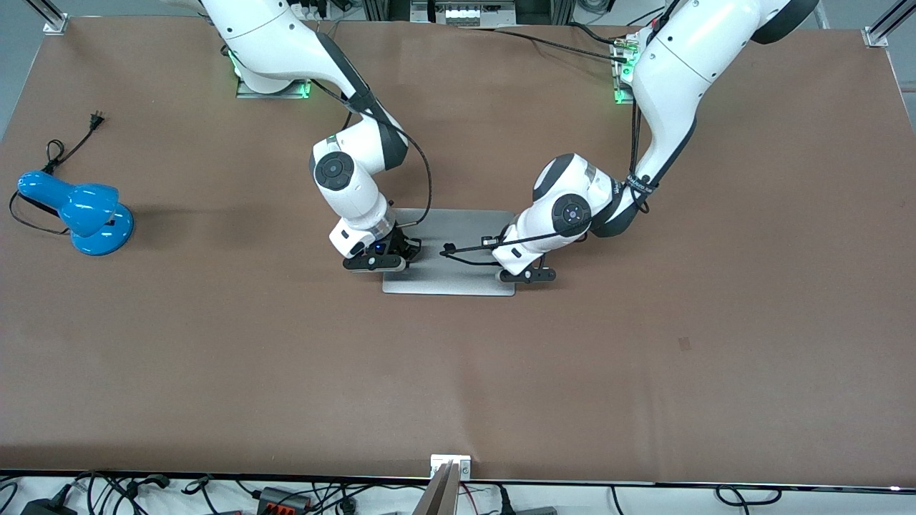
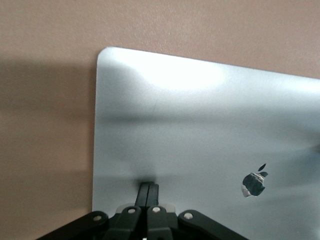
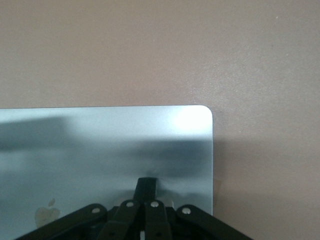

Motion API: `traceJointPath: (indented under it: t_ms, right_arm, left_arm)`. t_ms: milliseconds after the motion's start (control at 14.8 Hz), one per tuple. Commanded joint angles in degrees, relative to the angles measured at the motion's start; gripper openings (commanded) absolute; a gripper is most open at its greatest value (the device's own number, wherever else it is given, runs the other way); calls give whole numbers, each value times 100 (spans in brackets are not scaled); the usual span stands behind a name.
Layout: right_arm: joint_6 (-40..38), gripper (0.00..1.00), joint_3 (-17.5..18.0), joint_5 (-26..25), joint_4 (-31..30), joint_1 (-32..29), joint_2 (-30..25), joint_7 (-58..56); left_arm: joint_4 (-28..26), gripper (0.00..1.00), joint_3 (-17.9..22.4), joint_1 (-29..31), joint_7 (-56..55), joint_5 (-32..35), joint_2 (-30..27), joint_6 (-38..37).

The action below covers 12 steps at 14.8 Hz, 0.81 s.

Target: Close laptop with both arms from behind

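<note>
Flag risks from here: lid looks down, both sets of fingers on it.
1. Both sets of shut fingers touch the laptop lid; pressing further could dent it or stress the screen.
2. The left gripper sits by one lid edge, the right gripper by the other; uneven pressing or lifting could slide the laptop on the table.

Two glossy white arms here, the right arm and the left arm, each with rounded shells and dark grey joint discs. Black cables loop along both, and a black strap with pale lettering, too small to read, wraps the left one. Green lights glow at both bases. The right gripper and left gripper are matte black, with silver screws dotting their linkage bars. A small blue light shows by the right wrist.
</note>
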Motion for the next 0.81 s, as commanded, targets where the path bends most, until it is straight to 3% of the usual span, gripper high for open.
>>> traceJointPath:
  t_ms: [0, 405, 608, 743]
  right_arm:
    - [-298, 0, 21, -22, 173, -25, -19, -27]
    - [-2151, 0, -268, -31, 383, -43, -941, -97]
    - [-3503, 0, -470, -40, 734, -34, -1346, -80]
    - [-4452, 0, -620, -336, 989, -34, -1644, -80]
  left_arm:
    - [-32, 0, 105, -39, -242, 188, -459, -381]
    - [-111, 1, 87, 767, -181, 197, -1583, -1767]
    - [-94, 1, 52, 1269, -33, 197, -2242, -2716]
    - [-24, 0, 52, 1568, 248, 197, -2673, -3253]
